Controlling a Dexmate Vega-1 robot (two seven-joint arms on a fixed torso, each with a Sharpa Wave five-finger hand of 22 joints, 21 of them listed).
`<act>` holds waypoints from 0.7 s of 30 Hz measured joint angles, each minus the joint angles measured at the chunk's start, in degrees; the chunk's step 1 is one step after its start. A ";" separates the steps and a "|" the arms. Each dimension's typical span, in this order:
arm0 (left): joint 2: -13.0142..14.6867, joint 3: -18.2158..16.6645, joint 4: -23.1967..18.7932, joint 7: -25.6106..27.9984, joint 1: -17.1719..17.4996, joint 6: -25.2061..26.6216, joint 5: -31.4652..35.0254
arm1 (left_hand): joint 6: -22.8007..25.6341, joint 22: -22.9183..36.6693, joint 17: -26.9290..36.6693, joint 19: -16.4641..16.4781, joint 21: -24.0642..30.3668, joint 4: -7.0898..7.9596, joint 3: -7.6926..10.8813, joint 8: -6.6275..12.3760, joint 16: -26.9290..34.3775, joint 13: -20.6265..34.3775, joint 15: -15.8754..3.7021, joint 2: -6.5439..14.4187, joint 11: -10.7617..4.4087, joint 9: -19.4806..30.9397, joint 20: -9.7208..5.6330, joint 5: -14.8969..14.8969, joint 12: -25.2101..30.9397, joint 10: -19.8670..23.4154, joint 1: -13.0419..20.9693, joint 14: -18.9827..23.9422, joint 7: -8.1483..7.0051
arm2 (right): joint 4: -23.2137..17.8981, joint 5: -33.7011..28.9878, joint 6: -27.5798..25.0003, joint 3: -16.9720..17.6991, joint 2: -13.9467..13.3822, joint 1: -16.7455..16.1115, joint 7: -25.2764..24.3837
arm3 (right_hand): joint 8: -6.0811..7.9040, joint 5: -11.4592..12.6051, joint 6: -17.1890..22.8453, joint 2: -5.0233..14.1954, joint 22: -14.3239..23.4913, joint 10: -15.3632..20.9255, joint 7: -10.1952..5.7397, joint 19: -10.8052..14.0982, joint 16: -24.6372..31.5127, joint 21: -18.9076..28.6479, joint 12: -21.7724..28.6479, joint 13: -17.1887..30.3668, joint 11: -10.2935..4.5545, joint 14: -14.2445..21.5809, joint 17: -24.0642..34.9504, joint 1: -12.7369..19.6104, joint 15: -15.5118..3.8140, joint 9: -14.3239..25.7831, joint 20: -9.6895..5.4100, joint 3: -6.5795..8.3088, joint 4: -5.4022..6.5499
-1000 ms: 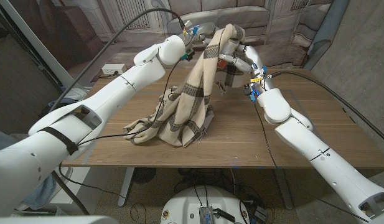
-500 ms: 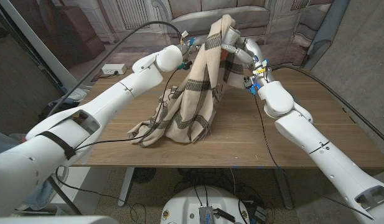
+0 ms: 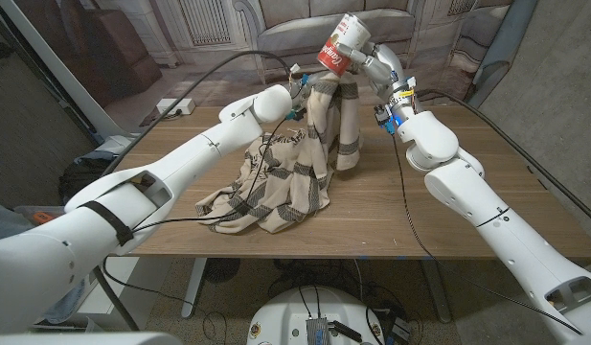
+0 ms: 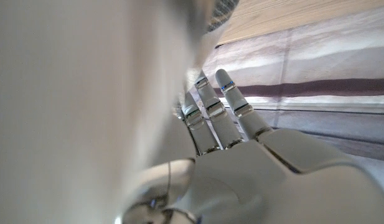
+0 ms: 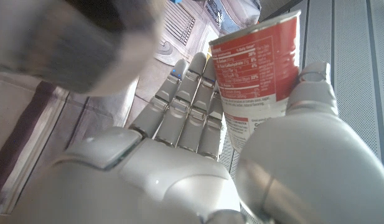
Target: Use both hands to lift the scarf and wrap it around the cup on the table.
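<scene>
The right hand is raised above the far side of the table and grips a can, which stands in for the cup; the can is tilted, its upper end leaning toward the robot's right. In the right wrist view the fingers lie along one side of the can and the thumb presses the other. The left hand sits just beside the hanging cloth; in the left wrist view its fingers are stretched out straight and close together against pale fabric, and I cannot tell whether it holds any of it.

The scarf drapes down from just under the can in a narrow column, then spreads in a loose, rumpled heap across the middle of the table, reaching near the front edge. To the robot's right of the heap the table top is bare wood, well away from the cloth; the far left corner holds a small white box.

The scarf is soft, beige, woven with dark plaid stripes and a fringed hem. The can is a smooth cylinder with a red and white printed label and a metal rim. The table is flat brown wood with visible grain.
</scene>
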 measured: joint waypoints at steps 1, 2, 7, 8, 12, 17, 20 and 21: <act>0.05 0.49 -0.17 -0.01 -0.03 -0.10 0.10 | 0.01 0.00 -0.16 0.00 0.00 -0.17 0.17 0.10 0.05 0.04 -0.03 0.00 0.24 -0.13 0.00 0.00 0.03 0.29 0.00 0.44 0.01 | -0.02 0.66 -0.18 0.04 -0.04 0.02 0.02 | 0.00 0.00 0.00 0.00 0.00 0.00 0.00 0.00 0.00 0.00 0.00 0.00 0.00 0.10 0.00 0.00 -0.09 0.00 0.00 0.00 0.00; 0.30 0.62 -0.66 -0.02 -0.02 -0.34 0.30 | 0.01 0.00 -0.19 0.00 0.00 -0.32 0.32 0.23 0.28 0.16 -0.23 0.00 0.36 -0.20 0.00 0.00 0.21 0.55 0.00 0.82 0.01 | -0.04 0.68 -0.26 0.14 -0.13 0.04 -0.12 | -0.03 0.00 0.00 0.00 0.00 0.00 0.00 0.00 -0.03 0.00 0.00 0.00 0.00 0.18 0.00 0.00 -0.18 0.00 0.00 0.00 0.00; 2.56 0.79 -4.92 -1.23 0.98 -1.13 1.76 | 0.10 0.00 -0.46 0.65 0.28 -0.24 0.87 0.25 1.16 1.19 -0.86 0.00 1.07 -0.50 -0.64 -0.12 1.58 1.28 -0.01 3.10 0.10 | -0.05 -0.73 -0.96 0.62 -0.75 0.30 -1.99 | 0.16 0.00 0.00 0.00 0.00 0.00 0.00 0.00 -0.04 0.00 0.00 0.01 0.00 0.19 0.00 0.00 -0.17 -0.01 0.00 0.00 0.00; 3.46 0.76 -6.52 -1.38 1.44 -1.14 1.95 | 0.10 0.00 -0.46 0.77 0.28 -0.24 0.87 0.25 1.32 1.48 -1.09 0.00 1.17 -0.49 -0.76 -0.01 1.82 1.38 -0.01 3.57 0.10 | -0.03 -1.43 -1.25 0.65 -0.81 0.33 -2.58 | 0.16 0.00 0.05 -0.01 0.00 0.00 0.05 0.00 -0.04 0.00 0.00 0.01 0.00 0.19 0.00 0.00 -0.17 -0.01 0.00 0.00 0.00; 3.46 0.76 -6.52 -2.97 1.44 -0.90 3.35 | -0.20 -0.19 -0.34 1.11 0.44 -0.47 1.10 0.86 1.97 1.70 -1.88 0.00 1.30 -0.09 -0.85 0.06 2.60 1.51 -0.01 5.76 0.42 | 1.02 -1.43 -1.25 0.96 -1.32 0.81 -2.58 | 0.16 -0.01 0.20 -0.01 -0.01 0.00 0.20 0.00 -0.04 0.00 0.00 0.01 0.00 0.19 0.00 0.01 -0.17 -0.02 0.00 0.00 0.00; 9.72 -1.73 -17.30 -5.11 5.28 0.30 4.17 | -0.09 -0.29 -0.03 1.49 0.73 -0.72 1.35 1.21 2.24 1.71 -2.79 0.07 1.58 0.50 -0.83 0.05 2.61 1.79 -0.07 7.69 0.69 | 2.92 -5.19 -2.88 1.22 -1.77 1.49 -5.71 | 0.15 -0.01 0.20 -0.01 -0.01 0.00 0.20 -0.01 -0.04 0.00 0.00 -0.08 0.00 0.61 0.00 0.01 -0.38 -0.02 0.00 0.00 0.00; 13.82 -4.25 -24.29 -6.10 7.99 1.07 4.56 | -0.32 -0.29 0.22 1.49 0.73 -0.89 1.53 1.53 2.46 1.71 -3.29 0.08 1.58 0.78 -0.83 0.05 2.62 1.79 -0.06 8.44 0.92 | 4.02 -7.36 -3.79 1.24 -2.09 1.84 -7.15 | 0.14 -0.01 0.20 -0.01 -0.01 0.29 0.20 -0.01 -0.04 0.00 -0.01 -0.16 0.28 0.81 0.01 0.01 -0.39 -0.02 0.00 0.01 -0.01; 15.12 -5.16 -26.45 -6.67 8.86 1.60 4.87 | -0.32 -0.29 0.24 1.49 0.73 -0.95 1.58 1.53 2.67 1.71 -3.46 0.08 1.58 0.94 -0.83 0.05 2.62 1.79 -0.06 8.61 0.92 | 4.74 -7.97 -4.11 1.24 -2.28 2.04 -7.49 | 0.13 -0.01 0.20 -0.01 -0.01 0.31 0.20 -0.01 -0.04 0.00 -0.01 -0.18 0.31 0.81 0.01 0.01 -0.39 -0.02 0.00 0.01 -0.01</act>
